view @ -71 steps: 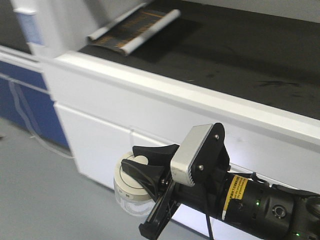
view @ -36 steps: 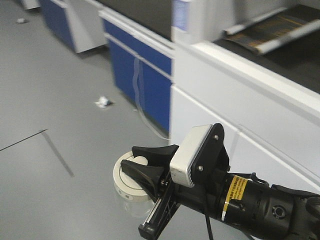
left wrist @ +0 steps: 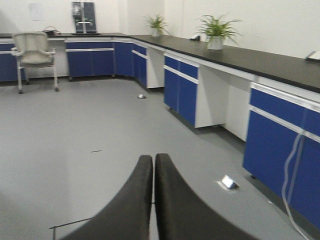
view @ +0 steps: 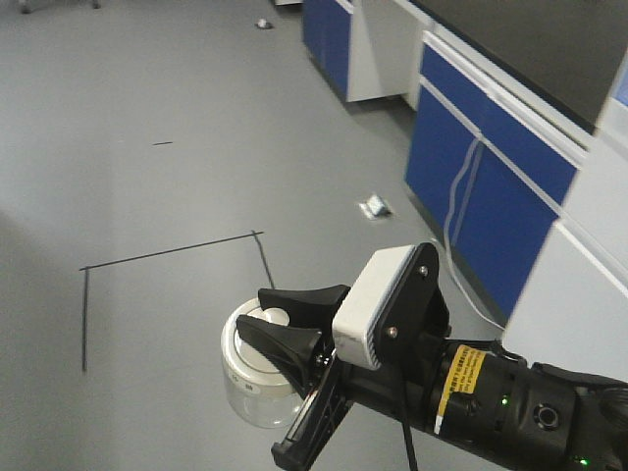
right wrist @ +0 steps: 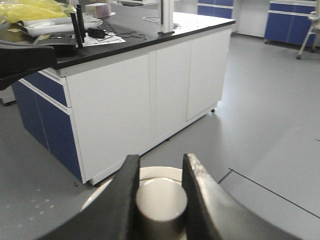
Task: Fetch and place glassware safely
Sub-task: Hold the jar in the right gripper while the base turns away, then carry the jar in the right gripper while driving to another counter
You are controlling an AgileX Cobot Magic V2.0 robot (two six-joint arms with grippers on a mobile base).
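Plainly, the glass jar (view: 257, 392) is seen at the lower centre of the front view, hung upright above the grey floor (view: 147, 196), its axis vertical and its cream lid (view: 245, 358) uppermost. It is held only by the lid's knob (right wrist: 161, 202), which is pinched between the jaws of the right gripper (view: 260, 314); these are closed to the knob's width, one on each side. Whether the lid sits fast on the glass cannot be told, so the set-down is judged to depend on the jar being kept level beneath the jaws. The left gripper (left wrist: 153, 159) is shown with its jaws pressed together on nothing. The clear body is given by the front view alone. In the right wrist view only lid and knob are shown, with a black-topped table (right wrist: 110, 100) at the upper left of the frame, well apart from the jar.
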